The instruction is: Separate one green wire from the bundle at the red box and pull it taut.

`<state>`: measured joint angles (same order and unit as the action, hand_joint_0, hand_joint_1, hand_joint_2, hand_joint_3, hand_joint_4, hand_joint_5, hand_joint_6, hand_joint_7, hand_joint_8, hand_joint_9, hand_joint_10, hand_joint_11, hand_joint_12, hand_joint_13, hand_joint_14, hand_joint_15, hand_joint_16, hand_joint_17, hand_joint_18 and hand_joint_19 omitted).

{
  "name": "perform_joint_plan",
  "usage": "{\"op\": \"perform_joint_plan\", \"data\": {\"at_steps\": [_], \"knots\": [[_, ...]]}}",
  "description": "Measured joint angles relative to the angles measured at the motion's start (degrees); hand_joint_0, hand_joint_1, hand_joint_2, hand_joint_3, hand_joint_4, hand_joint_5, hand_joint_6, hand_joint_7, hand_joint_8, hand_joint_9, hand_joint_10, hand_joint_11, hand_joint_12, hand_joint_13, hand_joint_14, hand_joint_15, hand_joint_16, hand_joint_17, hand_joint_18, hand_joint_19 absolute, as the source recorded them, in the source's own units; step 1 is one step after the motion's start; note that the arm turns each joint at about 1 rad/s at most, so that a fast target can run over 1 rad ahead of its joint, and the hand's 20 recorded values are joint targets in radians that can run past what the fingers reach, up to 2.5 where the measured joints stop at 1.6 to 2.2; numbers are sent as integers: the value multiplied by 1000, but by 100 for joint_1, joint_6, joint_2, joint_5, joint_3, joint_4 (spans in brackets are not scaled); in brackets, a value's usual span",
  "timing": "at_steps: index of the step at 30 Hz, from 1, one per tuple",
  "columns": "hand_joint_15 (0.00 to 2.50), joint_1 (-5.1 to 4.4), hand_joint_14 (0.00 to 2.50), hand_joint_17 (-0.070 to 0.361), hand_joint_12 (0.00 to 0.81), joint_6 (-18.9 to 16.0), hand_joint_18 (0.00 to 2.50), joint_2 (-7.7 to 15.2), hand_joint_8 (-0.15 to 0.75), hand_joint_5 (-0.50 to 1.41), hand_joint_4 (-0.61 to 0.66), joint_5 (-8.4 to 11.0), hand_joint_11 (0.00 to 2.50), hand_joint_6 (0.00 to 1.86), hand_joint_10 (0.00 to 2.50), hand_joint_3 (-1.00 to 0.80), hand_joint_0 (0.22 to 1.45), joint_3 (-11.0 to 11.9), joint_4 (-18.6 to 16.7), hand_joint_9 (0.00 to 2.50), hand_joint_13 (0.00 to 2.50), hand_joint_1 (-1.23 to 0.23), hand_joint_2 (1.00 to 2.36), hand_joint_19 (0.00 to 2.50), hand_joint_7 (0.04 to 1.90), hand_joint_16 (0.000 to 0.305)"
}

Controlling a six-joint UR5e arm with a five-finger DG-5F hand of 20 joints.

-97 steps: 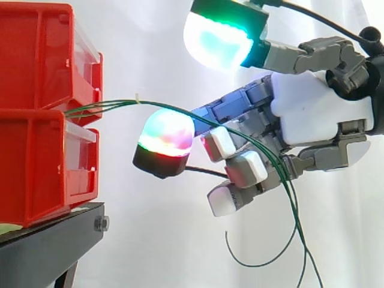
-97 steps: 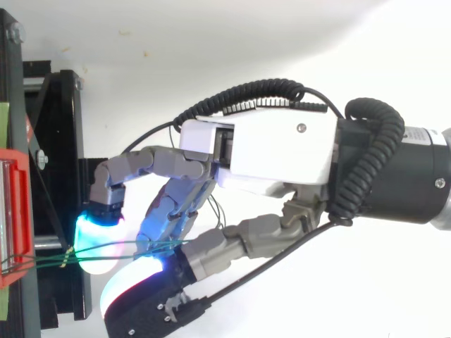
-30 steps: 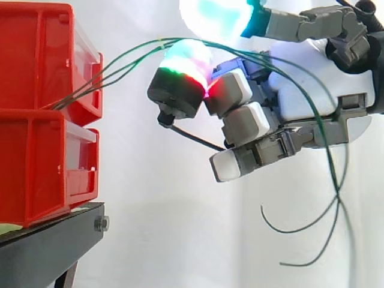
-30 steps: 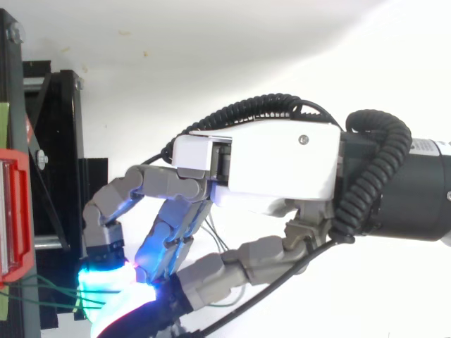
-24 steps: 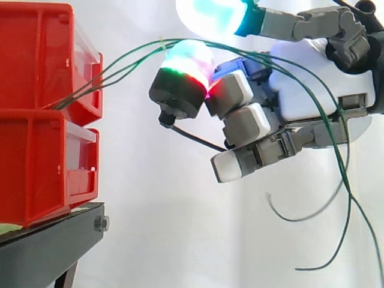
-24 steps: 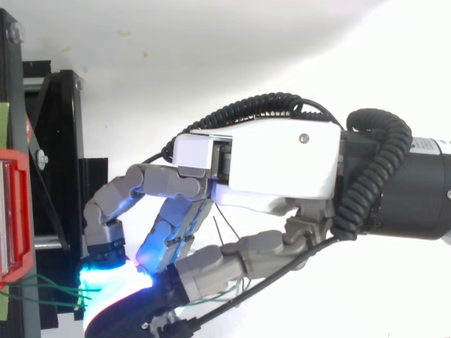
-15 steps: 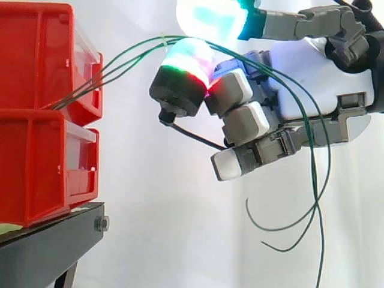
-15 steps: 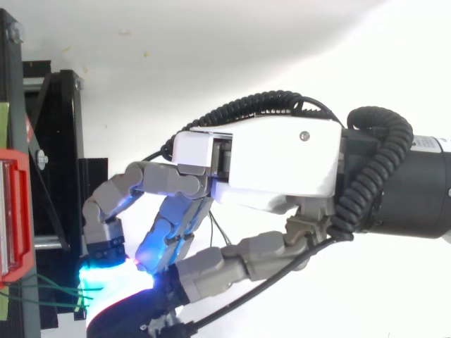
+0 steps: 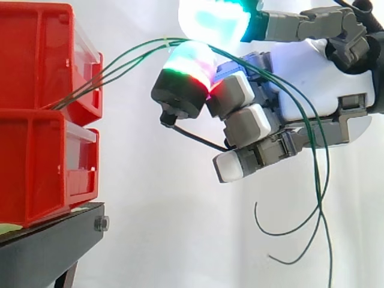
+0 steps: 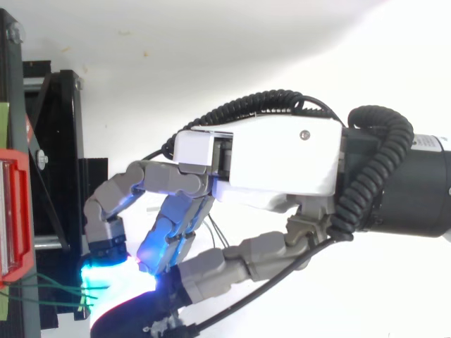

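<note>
Bottom edge cuts green wires (image 9: 126, 56); red box (image 9: 36, 60) cropped.

We read no text, number, brand or sign anywhere. Red bins (image 9: 42, 114) at left: fronts bare of print. Pale green strip (image 9: 7, 228) under bins on black stand (image 9: 54, 240): nothing legible on it. Hand (image 9: 330, 78) at right: white shell carries no marking we can make out.
</note>
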<state>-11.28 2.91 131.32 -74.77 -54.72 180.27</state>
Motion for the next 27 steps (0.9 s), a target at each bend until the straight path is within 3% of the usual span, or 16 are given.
{"op": "perform_joint_plan", "data": {"at_steps": [4,8,17,22,27], "knots": [[702,24,25,105,334,14,842,-1,285,-169,125,-22,867,904,23,-492,685,32,44,1057,1132,-831,1000,478,1144,47],[700,58,25,105,333,23,846,-1,283,-168,170,-92,855,897,22,-500,630,74,149,1057,1134,-808,1000,486,1127,47],[699,106,22,113,353,44,872,-1,299,-161,174,-157,847,879,19,-500,527,127,277,1086,1162,-624,1000,503,1093,50],[705,126,23,114,350,81,868,-1,300,-158,167,-172,835,864,21,-500,539,162,300,1100,1160,-511,1000,517,1112,51],[718,134,25,110,348,96,850,-1,292,-160,169,-191,848,861,22,-419,596,187,329,1086,1150,-646,1006,530,1206,49]]}}
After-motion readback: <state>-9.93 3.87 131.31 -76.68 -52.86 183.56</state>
